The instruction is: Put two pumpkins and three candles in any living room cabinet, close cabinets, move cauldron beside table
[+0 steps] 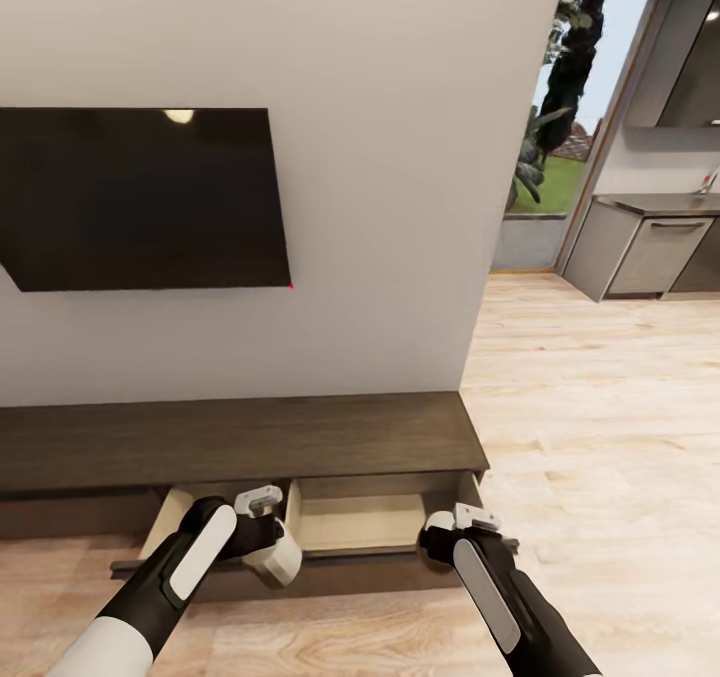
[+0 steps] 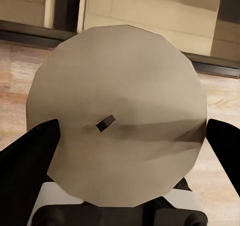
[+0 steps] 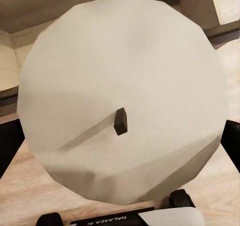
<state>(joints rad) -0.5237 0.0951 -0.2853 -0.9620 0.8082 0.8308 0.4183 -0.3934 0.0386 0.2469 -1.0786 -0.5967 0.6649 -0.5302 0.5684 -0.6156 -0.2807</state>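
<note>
The long dark-brown cabinet (image 1: 240, 437) stands against the wall with two drawers pulled open, one on the left (image 1: 165, 522) and one on the right (image 1: 360, 522), both showing pale bare bottoms. My left gripper (image 1: 262, 535) is shut on a cream candle (image 2: 117, 116) over the front of the left drawer. The candle's dark wick faces the wrist camera. My right gripper (image 1: 452, 532) is shut on a white candle (image 3: 122, 105) at the right drawer's right corner. Dark fingers (image 3: 232, 141) flank that candle. The pumpkins are out of view.
A black TV (image 1: 140, 197) hangs on the white wall above the cabinet. The wall ends at a corner (image 1: 480, 257); light wood floor (image 1: 600, 407) spreads to the right toward a grey kitchen counter (image 1: 650, 237) and a glass door (image 1: 560, 107).
</note>
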